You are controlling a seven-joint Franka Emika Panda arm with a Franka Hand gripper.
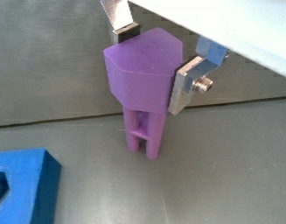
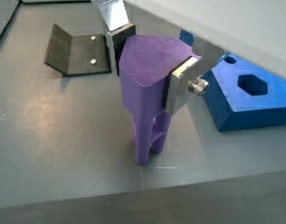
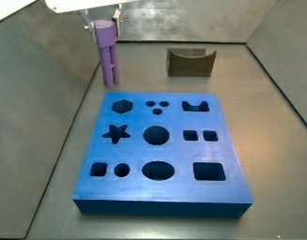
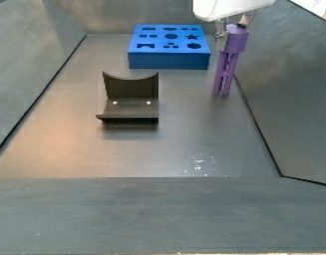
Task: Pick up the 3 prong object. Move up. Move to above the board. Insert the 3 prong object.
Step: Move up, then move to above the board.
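The 3 prong object (image 1: 143,80) is a tall purple piece with a wide cap and long prongs. It stands upright with its prong tips at or just above the grey floor; I cannot tell which. My gripper (image 1: 156,57) is shut on the cap, with one silver finger (image 2: 184,77) pressed against each side. In a side view the piece (image 3: 108,56) hangs under the gripper (image 3: 103,25), beyond the far left corner of the blue board (image 3: 162,187). In a wrist view the board (image 2: 244,109) lies beside the piece, apart from it.
The dark fixture (image 3: 190,62) stands behind the board, also seen at the fixture (image 4: 128,100) mid-floor. Grey walls (image 4: 46,70) enclose the floor. The board (image 4: 172,58) lies against the far end, left of the held piece (image 4: 228,65).
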